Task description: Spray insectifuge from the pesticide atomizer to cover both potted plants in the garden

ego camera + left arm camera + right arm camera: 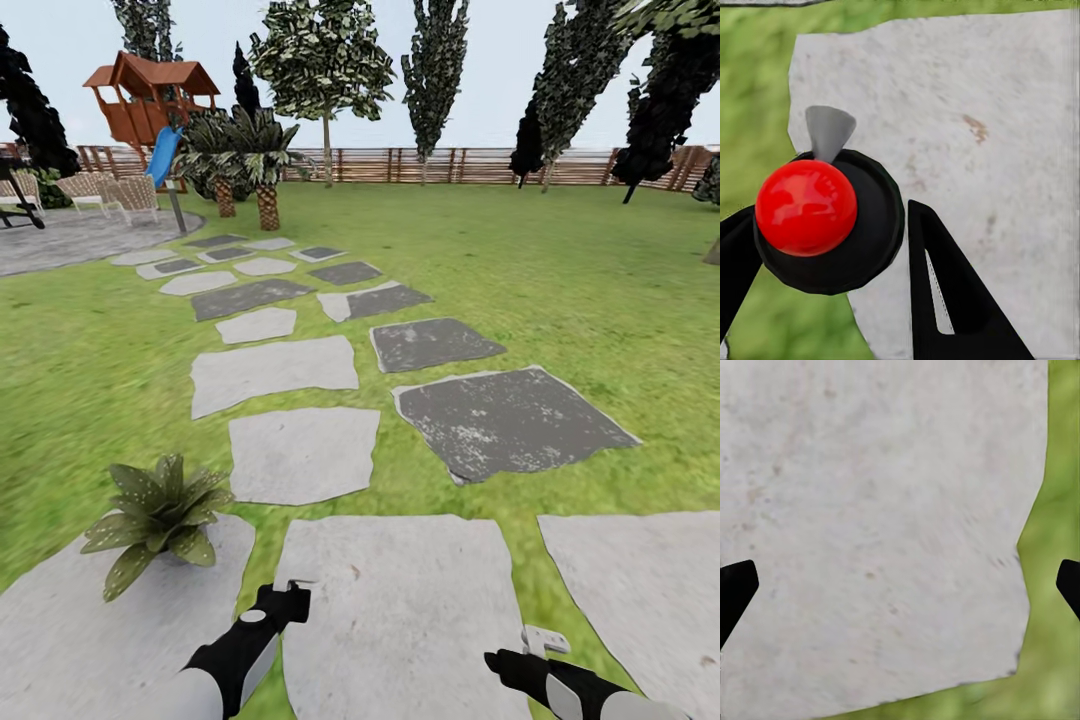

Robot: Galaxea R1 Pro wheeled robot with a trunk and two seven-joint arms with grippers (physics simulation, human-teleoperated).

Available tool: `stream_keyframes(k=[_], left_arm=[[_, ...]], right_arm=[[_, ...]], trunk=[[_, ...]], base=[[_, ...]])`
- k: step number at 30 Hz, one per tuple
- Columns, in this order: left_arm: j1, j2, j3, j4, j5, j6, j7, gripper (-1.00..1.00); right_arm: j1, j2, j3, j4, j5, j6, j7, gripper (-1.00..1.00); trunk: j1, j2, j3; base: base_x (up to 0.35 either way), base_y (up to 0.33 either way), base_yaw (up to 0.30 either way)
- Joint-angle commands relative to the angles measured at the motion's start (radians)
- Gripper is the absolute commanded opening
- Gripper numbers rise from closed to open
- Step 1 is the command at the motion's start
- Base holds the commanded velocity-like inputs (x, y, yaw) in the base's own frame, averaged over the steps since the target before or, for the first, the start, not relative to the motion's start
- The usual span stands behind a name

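Note:
In the left wrist view the pesticide atomizer point(806, 206) is a black round body with a red ball top and a grey nozzle. It sits between the black fingers point(945, 292) of my left gripper point(832, 225), which is shut on it. In the head view my left gripper point(285, 597) hangs low over a pale stepping stone point(400, 610). One of the potted plants point(155, 515), a rosette of pointed green leaves, stands just left of it on a grey slab. My right gripper point(535, 645) is open over the same stone, its tips wide apart point(904, 577).
A path of grey stepping stones point(275, 370) runs ahead across the lawn of the garden. Far left are a paved patch with chairs point(100, 190), a wooden playhouse with a blue slide point(150, 100) and palms point(265, 165). A brown slatted fence point(450, 165) closes the back.

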Motion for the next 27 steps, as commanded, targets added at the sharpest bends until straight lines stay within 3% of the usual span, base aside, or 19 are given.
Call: stream_keyframes(k=[1,9,15,22,27], left_arm=[[-0.001,-0.003,0.003,0.003,-0.010,-0.004,0.001,-1.00],[-0.001,-0.013,0.000,-0.011,-0.012,-0.004,0.006,-1.00],[-0.001,-0.020,0.003,-0.009,-0.008,-0.007,0.004,-1.00],[-0.001,-0.021,0.005,0.041,0.048,-0.038,0.005,-1.00],[-0.001,-0.019,0.005,0.041,0.057,-0.047,0.006,-1.00]], right_arm=[[-0.001,0.000,-0.008,0.002,0.008,0.002,0.002,1.00],[-0.001,0.000,-0.003,0.000,0.008,0.000,0.001,1.00],[-0.001,-0.002,-0.005,0.000,0.008,0.000,0.000,1.00],[-0.001,-0.004,-0.006,0.000,0.008,0.000,0.000,1.00],[-0.001,-0.008,-0.006,0.001,0.008,0.001,0.001,1.00]], trunk=[[0.000,0.000,0.001],[0.000,0.000,0.014],[0.000,0.000,0.023],[0.000,0.000,0.033],[0.000,0.000,0.035]], base=[[0.000,0.000,0.000],[0.011,-0.007,0.000],[0.155,-0.202,0.000],[0.170,-0.275,0.000],[0.172,-0.282,0.000]])
